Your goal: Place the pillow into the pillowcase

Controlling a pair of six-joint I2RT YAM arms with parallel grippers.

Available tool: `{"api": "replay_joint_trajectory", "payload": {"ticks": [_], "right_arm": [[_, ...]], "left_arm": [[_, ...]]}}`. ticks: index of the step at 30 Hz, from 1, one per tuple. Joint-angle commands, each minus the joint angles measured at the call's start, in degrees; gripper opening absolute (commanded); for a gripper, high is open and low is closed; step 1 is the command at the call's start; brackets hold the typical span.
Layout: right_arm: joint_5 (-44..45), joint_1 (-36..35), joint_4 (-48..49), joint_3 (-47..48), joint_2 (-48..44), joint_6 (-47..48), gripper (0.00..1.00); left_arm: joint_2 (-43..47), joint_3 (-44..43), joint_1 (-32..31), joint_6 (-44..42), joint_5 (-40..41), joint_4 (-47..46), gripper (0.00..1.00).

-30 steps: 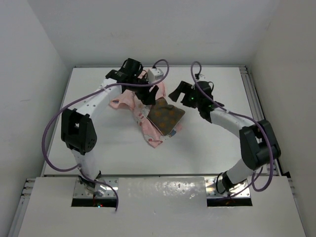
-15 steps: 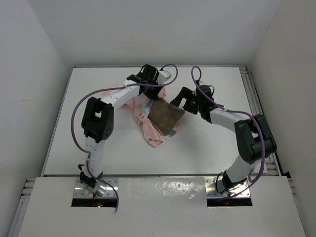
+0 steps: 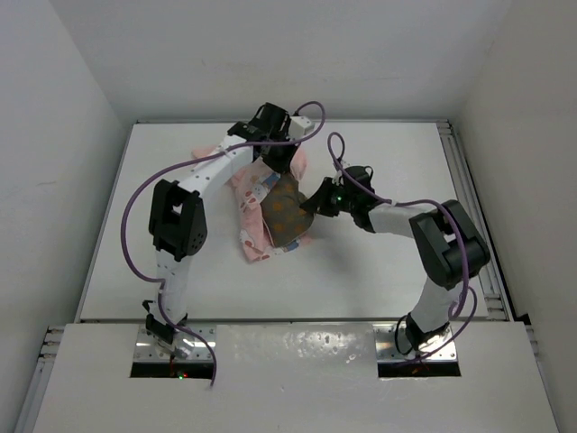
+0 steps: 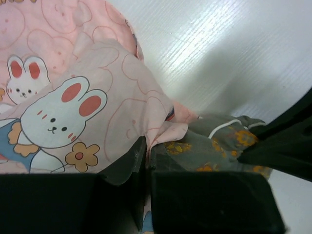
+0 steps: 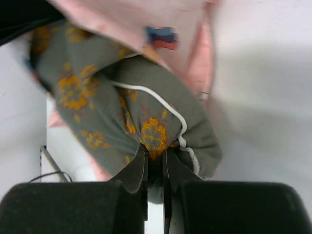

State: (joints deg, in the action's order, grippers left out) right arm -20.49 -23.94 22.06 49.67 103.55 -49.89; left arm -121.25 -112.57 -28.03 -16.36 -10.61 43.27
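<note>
Pinches a bunched fold of pillowcase (image 4: pixel 73 97) between the left fingers (image 4: pixel 134 161), clenched tight, with pink bunny-print cloth spilling out of the narrow gap. Clamps one end of the pillow (image 5: pixel 97 97) between the right fingers (image 5: pixel 139 170), likewise closed hard, just below where white piping (image 5: pixel 170 109) curves across the dark, orange-flowered fabric.

Shows, from the left wrist, that pillow end just beside the pinched fold and tucked partly under the pink edge, with the right fingers a dark shape against it at the right border. Shows, from the right wrist, pink cloth draped over the pillow's far part.

Seen from above, holds the two grips close together near the middle of the tabletop (image 3: pixel 388 262): left fingers at the pillow's far side, right fingers at its right corner. Has the pillow lying on the crumpled pillowcase, brown face showing, with pink cloth reaching out to the left and toward the near edge. Rests the whole bundle on the white tabletop, well apart from the arm bases.
</note>
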Motion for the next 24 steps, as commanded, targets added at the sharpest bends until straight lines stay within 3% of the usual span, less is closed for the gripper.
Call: {"api": "replay_joint_trajectory", "payload": {"ticks": [1,5,9,15,18,24], "right_arm": [[-6.93,-1.19,12.8,-1.32,-8.7,1.29,0.0],[-5.79,-2.94,18.44,-2.21,-13.45,-2.66,0.0],[-1.14,-4.35,22.5,-0.98,-12.59,-7.5,0.0],[16.78,-3.74,6.88,3.85,-8.36,-8.29,0.0],[21.79,-3.04,5.98,3.94,-7.84,-11.54,0.0],[22.51,-4.71,6.5,4.3,-7.66,-12.69,0.0]], "left_arm": [[3.83,-3.26,-1.24,1.24,-5.47,-0.47,0.0],[4.09,-4.14,-1.32,0.28,-10.02,1.99,0.0],[5.41,-5.9,-1.59,-0.25,-15.12,3.23,0.0],[9.8,-5.3,-2.11,-1.48,-22.77,3.93,0.0],[11.56,-2.49,-2.2,-1.66,-24.97,3.76,0.0],[11.56,4.99,-2.64,-2.53,-19.56,-0.02,0.03]]}}
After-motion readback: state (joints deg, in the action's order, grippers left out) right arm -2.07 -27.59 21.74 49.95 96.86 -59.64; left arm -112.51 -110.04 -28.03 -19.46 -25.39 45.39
